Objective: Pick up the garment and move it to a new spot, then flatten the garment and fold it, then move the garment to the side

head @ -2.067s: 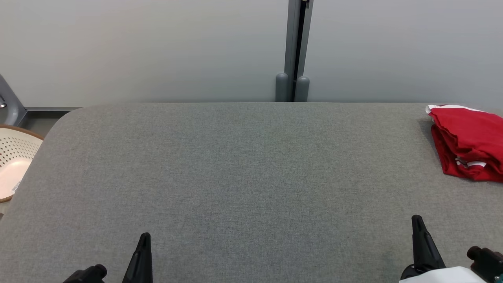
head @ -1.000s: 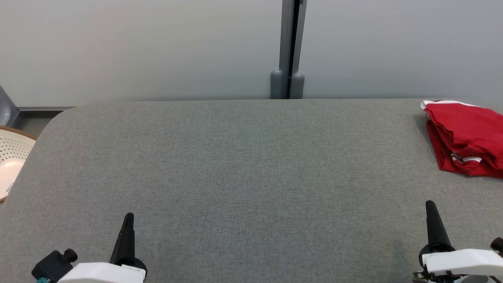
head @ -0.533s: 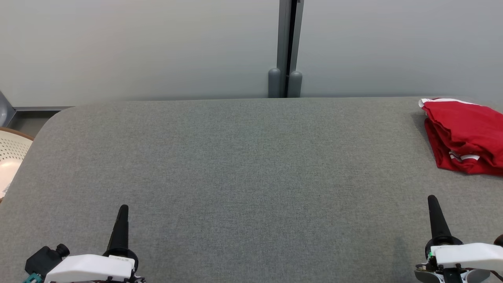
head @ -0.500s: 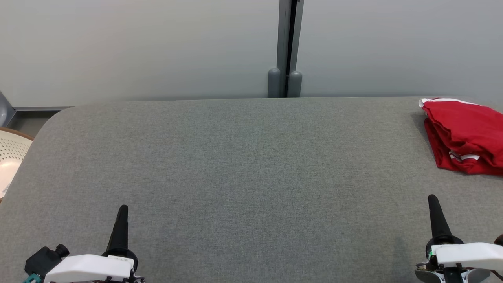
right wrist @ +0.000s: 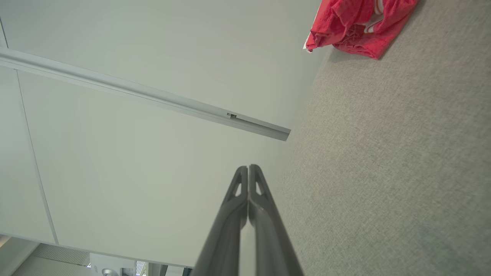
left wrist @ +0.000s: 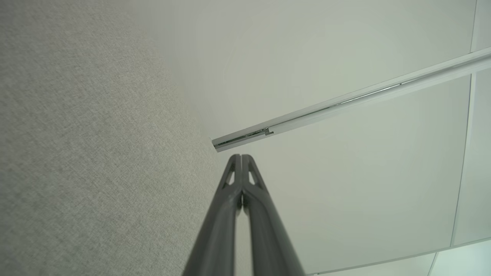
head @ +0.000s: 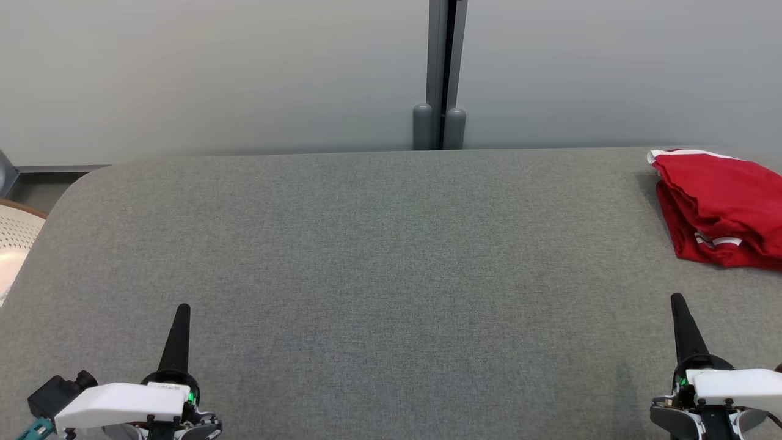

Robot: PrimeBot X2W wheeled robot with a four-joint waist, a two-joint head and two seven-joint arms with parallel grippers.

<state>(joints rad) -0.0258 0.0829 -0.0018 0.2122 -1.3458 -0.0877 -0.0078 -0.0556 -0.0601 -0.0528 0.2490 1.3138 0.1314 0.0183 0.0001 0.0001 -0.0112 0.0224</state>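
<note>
Garment (head: 721,205) is lying loosely folded at the far right of the table (head: 379,244), seemingly parked aside, so left gripper (head: 182,309) and right gripper (head: 677,299) are hovering pinched shut, empty.

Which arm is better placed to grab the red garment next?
Right. The right gripper sits near the red garment at the right end of the table; the left gripper is far across. Both are shut.

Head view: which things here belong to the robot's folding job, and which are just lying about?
Job: red garment, grey table, left gripper, right gripper (both shut, empty).
Just there: white perforated basket, grey wall post.
</note>
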